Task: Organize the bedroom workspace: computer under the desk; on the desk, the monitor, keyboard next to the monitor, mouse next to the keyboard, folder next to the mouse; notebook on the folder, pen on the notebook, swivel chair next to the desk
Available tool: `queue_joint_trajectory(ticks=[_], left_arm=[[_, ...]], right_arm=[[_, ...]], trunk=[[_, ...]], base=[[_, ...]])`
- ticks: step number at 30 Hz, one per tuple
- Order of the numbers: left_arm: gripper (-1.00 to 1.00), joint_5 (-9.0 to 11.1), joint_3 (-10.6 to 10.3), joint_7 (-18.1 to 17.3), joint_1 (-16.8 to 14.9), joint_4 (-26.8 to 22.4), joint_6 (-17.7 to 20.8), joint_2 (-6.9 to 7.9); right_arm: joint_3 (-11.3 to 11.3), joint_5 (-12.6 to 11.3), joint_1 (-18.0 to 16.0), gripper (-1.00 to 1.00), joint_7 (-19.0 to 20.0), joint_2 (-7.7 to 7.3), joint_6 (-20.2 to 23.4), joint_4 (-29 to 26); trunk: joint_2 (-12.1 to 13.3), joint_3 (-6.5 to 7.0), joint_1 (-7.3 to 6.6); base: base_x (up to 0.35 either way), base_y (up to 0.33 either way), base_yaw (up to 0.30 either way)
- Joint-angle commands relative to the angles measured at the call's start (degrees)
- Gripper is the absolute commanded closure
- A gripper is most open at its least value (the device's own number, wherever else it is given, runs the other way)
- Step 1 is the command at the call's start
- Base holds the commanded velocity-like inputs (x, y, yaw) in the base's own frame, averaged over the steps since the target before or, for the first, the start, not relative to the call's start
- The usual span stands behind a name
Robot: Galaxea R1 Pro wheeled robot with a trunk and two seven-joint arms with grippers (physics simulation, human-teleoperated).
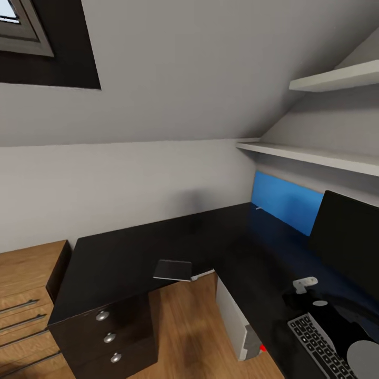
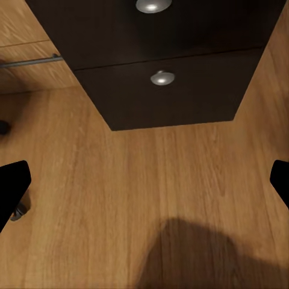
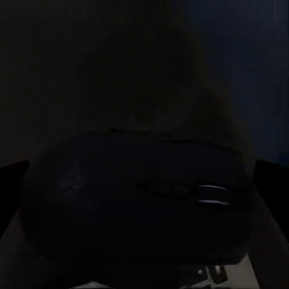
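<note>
The black desk (image 1: 131,252) runs along the wall and turns right, backed by a blue panel. Near its front edge lies the dark notebook (image 1: 172,269), with the white pen (image 1: 203,274) just beside it. The monitor (image 1: 347,242) stands at the right, the keyboard (image 1: 316,342) in front of it. Under the desk stands the pale computer (image 1: 237,321). My right gripper (image 1: 300,299) hovers by the keyboard's far end. In the right wrist view the dark mouse (image 3: 132,205) sits between the fingers (image 3: 13,183), touching both. My left gripper (image 2: 144,186) is open above the floor.
A black three-drawer cabinet (image 1: 110,337) stands under the desk's left end, also close ahead as the cabinet (image 2: 168,90) in the left wrist view. A light wooden drawer chest (image 1: 26,295) sits left of it. Two white shelves (image 1: 316,155) hang over the desk's right wing.
</note>
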Motion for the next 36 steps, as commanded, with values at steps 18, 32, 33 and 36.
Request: queue_joint_trajectory(ticks=[18, 32, 33, 36], left_arm=[[-1.0, 0.6, -0.44, -0.07, -0.03, 0.01, 0.11, 0.08], [-1.0, 0.48, -0.5, 0.11, -0.02, 2.49, -0.28, 0.19], [-1.0, 0.46, -0.52, 0.11, -0.01, 2.48, -0.29, 0.15], [-1.0, 0.44, -0.78, 0.16, -0.02, 2.49, -0.31, 0.1]], right_arm=[[0.57, 4.69, 0.01, 1.0, 16.5, -0.79, -12.36, 3.75], [0.4, 7.46, 0.0, 1.0, 16.39, -0.61, -11.52, 3.79], [0.4, 7.54, 0.01, 1.0, 16.39, -0.61, -11.36, 3.8], [0.4, 7.59, 0.01, 1.0, 16.24, -0.6, -9.41, 3.8]], trunk=[[-5.68, -2.59, 3.09], [-6.09, -2.76, 3.31], [-6.09, -2.76, 3.31], [-6.09, -2.76, 3.31]], base=[[0.0, 0.0, 0.0], [0.053, 0.0, 0.0], [0.017, 0.0, 0.0], [0.008, 0.0, 0.0]])
